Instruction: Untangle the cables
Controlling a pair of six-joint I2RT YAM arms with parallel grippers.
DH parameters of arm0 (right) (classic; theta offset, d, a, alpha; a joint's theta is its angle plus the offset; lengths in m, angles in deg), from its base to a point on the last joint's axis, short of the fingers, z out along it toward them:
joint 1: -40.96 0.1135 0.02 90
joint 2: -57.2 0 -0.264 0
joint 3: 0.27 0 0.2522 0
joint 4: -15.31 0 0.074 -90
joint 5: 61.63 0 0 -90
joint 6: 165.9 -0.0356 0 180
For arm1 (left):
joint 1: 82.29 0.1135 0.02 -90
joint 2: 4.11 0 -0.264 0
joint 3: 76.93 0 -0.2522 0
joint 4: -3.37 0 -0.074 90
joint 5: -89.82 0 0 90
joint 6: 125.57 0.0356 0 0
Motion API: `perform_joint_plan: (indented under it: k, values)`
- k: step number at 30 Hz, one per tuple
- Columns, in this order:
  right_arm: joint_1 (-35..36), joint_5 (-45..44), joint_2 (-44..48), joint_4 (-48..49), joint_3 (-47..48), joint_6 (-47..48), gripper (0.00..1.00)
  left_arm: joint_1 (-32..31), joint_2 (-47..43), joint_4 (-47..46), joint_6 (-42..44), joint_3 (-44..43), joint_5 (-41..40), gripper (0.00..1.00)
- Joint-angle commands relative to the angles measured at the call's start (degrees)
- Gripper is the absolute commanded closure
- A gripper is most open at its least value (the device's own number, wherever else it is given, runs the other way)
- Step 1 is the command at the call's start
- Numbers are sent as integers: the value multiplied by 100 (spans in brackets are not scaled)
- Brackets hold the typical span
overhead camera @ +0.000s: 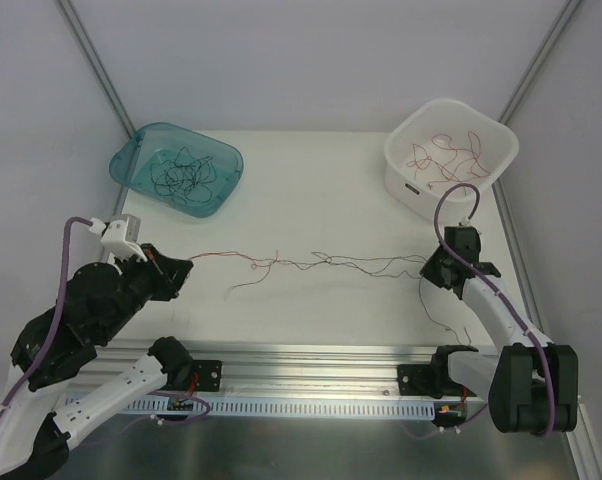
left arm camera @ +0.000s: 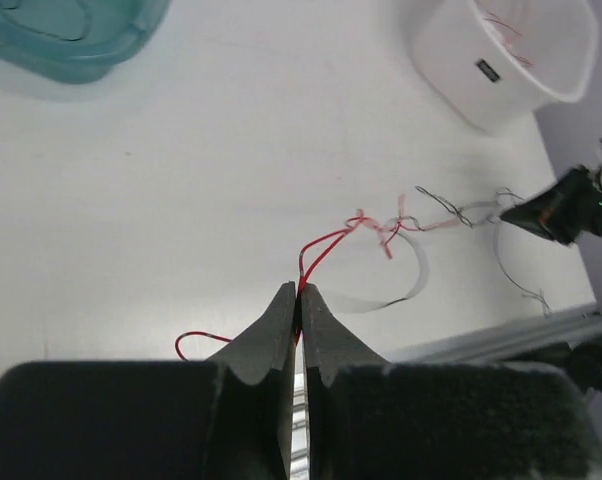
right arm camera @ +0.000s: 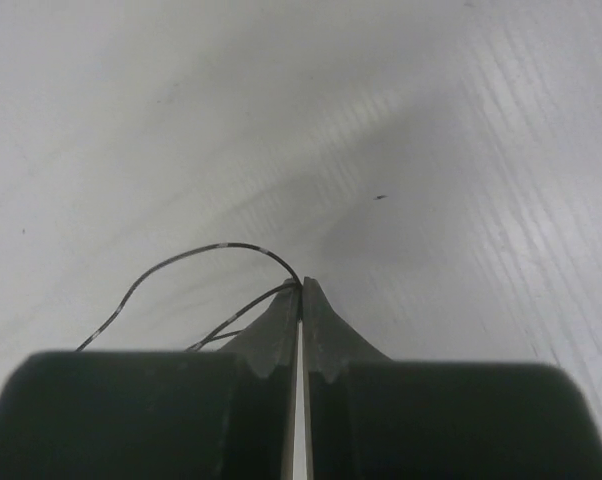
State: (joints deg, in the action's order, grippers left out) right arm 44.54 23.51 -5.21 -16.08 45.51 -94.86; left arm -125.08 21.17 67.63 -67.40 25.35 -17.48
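The left gripper point(left arm camera: 299, 290) is clamping its tips tight on a red strand point(left arm camera: 326, 245), while the right gripper point(right arm camera: 301, 288) is pinching equally tight on a black strand point(right arm camera: 196, 255) whose loop is curling out to the left of its tips. Between them the cables point(overhead camera: 326, 261) are hanging as one thin line of red and black wire stretched over the white table point(overhead camera: 311, 200), rising from the right gripper to the left, the two arms standing well apart so that the pull is running through the snags instead of leaving slack. A small red knot point(overhead camera: 269, 263) is sitting toward the left end of the line, and loose black tails are trailing off further right, so the colours are not yet parting. Each arm seems to be holding the colour collected on the other arm's side: the teal bin point(overhead camera: 126, 165) at the far left is collecting a heap of black wires point(overhead camera: 186, 172), and the white tub point(overhead camera: 405, 182) at the far right is collecting red wires point(overhead camera: 449, 155). Judging from this, the pair is teasing one of the last tangled lengths apart; wire this fine could slip from the tips or cinch the knot tighter under a straight pull.
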Motion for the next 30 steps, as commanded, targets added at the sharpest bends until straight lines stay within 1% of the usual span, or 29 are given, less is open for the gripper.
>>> perform_joint_plan:
  k: [1,5,7,10,12,14,15,16,19,20,22,23,24,25,26,27,28,30]
  values:
    - [-243,117,114,-206,-54,182,99,-28,310,671,-323,-169,-1416,100]
    - [-296,109,370,-364,33,296,99,-19,802,996,-446,6,-1715,100]
    - [-296,-22,458,-522,130,392,99,-19,1049,1172,-525,138,-2135,100]
    - [-287,90,607,-672,209,498,100,121,1339,1287,-578,376,-2558,100]
    - [-296,257,721,-689,227,525,99,218,1523,1261,-534,376,-2463,100]
    - [-287,372,783,-759,279,603,99,262,1664,1226,-491,376,-2541,100]
    - [-287,442,818,-760,297,648,99,271,1691,1173,-429,359,-2515,100]
    - [-287,747,810,-760,358,709,98,271,1726,1077,-368,341,-2454,100]
    - [-147,1179,739,-830,455,894,93,271,1796,524,1,349,-1867,100]
    - [10,1224,731,-830,490,938,92,271,1875,279,150,350,-1543,100]
    - [222,1321,695,-804,525,991,89,262,1998,84,274,332,-1172,100]
    - [458,1347,678,-795,595,1008,84,262,2138,-39,413,323,-988,100]
    - [591,1374,652,-804,648,1078,80,262,2209,-232,485,288,-551,100]
    - [714,1348,599,-830,710,1122,70,271,2297,-312,546,262,-364,100]
    - [976,1295,599,-917,858,1140,66,271,2463,-374,634,192,-144,100]
    - [1092,1251,599,-953,920,1149,61,262,2543,-426,678,139,206,100]
    - [1215,1155,686,-988,991,1149,53,262,2631,-514,713,95,418,100]
    - [1566,1102,844,-988,1149,1114,43,271,2824,-629,810,-11,762,100]
